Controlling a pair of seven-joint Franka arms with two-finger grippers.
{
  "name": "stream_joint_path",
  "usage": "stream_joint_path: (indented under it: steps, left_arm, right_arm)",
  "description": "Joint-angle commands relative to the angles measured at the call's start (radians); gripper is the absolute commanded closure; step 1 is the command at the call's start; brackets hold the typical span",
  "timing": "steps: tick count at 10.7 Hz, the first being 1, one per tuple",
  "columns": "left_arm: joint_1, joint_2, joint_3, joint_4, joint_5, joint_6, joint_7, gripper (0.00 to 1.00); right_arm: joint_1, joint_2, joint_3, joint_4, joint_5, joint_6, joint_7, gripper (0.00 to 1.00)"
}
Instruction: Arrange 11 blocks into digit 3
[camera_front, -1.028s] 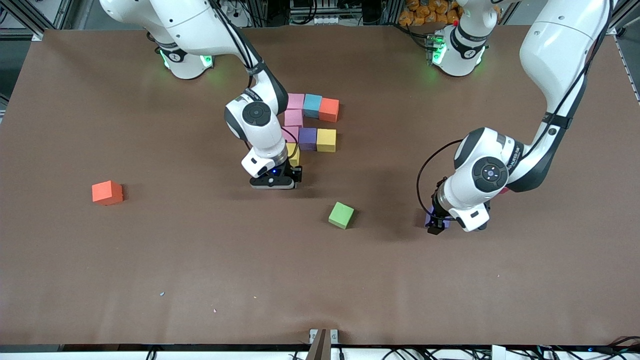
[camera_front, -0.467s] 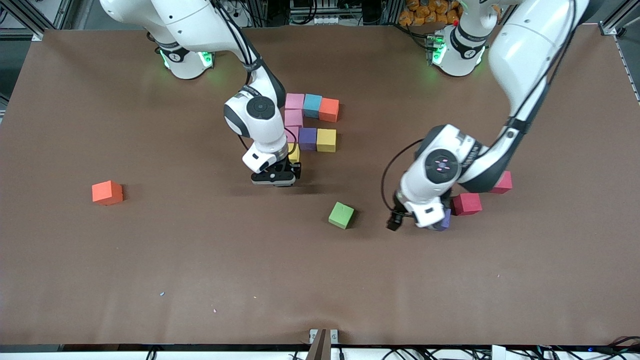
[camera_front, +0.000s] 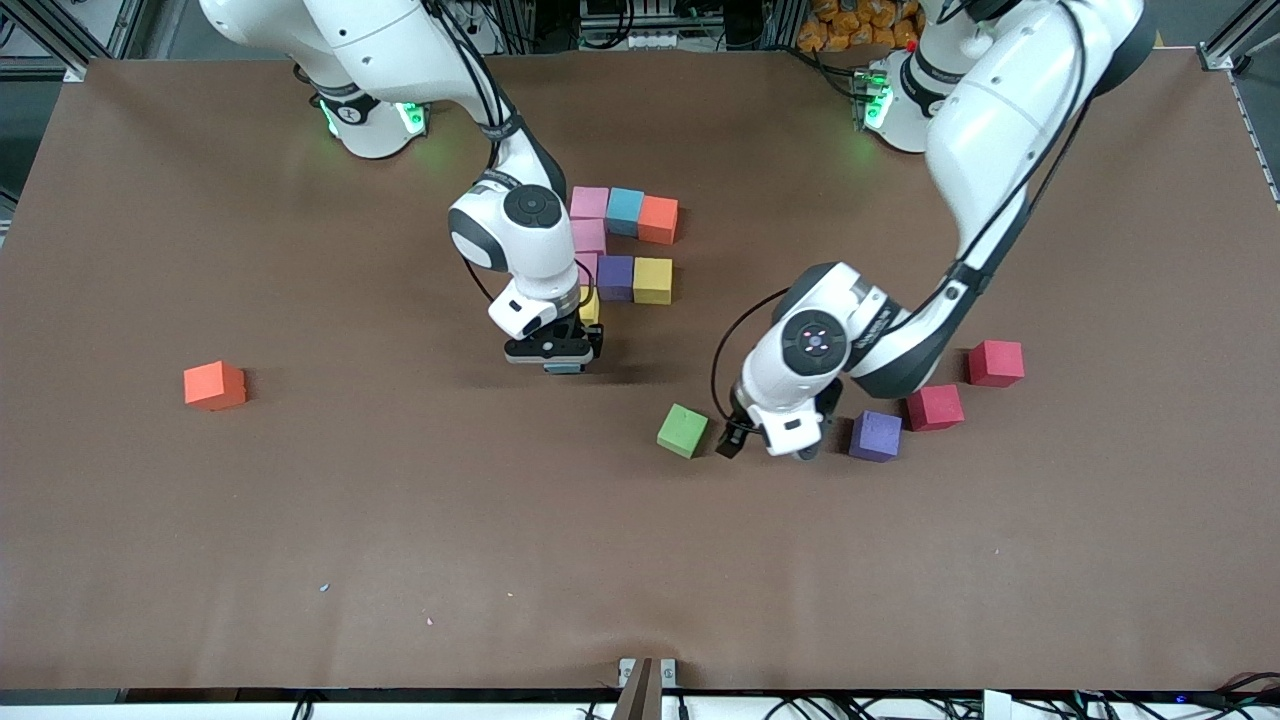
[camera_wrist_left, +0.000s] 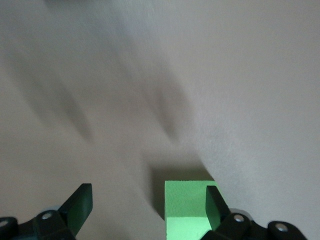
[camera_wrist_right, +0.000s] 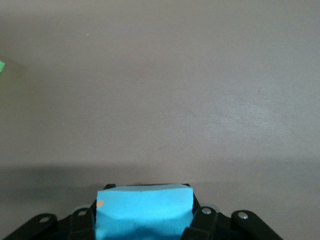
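Meanwhile the left pincer, jaws spread wide and empty, hangs low just beside the green block, on the side toward the left arm's end of the desk. The right pincer grips a blue block beside the unfinished digit 3.

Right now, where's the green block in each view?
Front view: green block on the table, beside the left claw, nearer the camera than the coloured rows.
Left wrist view: at the bottom edge, partly covered by one open finger.
Right wrist view: only a sliver at the picture's edge.
Shared landmark: the brown table.
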Motion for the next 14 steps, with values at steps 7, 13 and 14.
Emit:
stream_joint_path:
  steps: [7,13,14]
  left_arm:
    - [-0.132,0.098,0.093,0.153,0.004,-0.002,-0.013,0.0]
    - [-0.172,0.091,0.125,0.158,0.005,0.021,-0.002,0.0]
    - [-0.174,0.088,0.126,0.159,0.005,0.022,-0.003,0.0]
  right_arm:
    - [0.025,-0.008,-0.002,0.0,-0.246,-0.01,0.248,1.0]
    - [0.028,0.012,0.01,-0.008,-0.244,0.034,0.291,1.0]
    - [0.028,0.015,0.01,-0.011,-0.246,0.053,0.292,1.0]
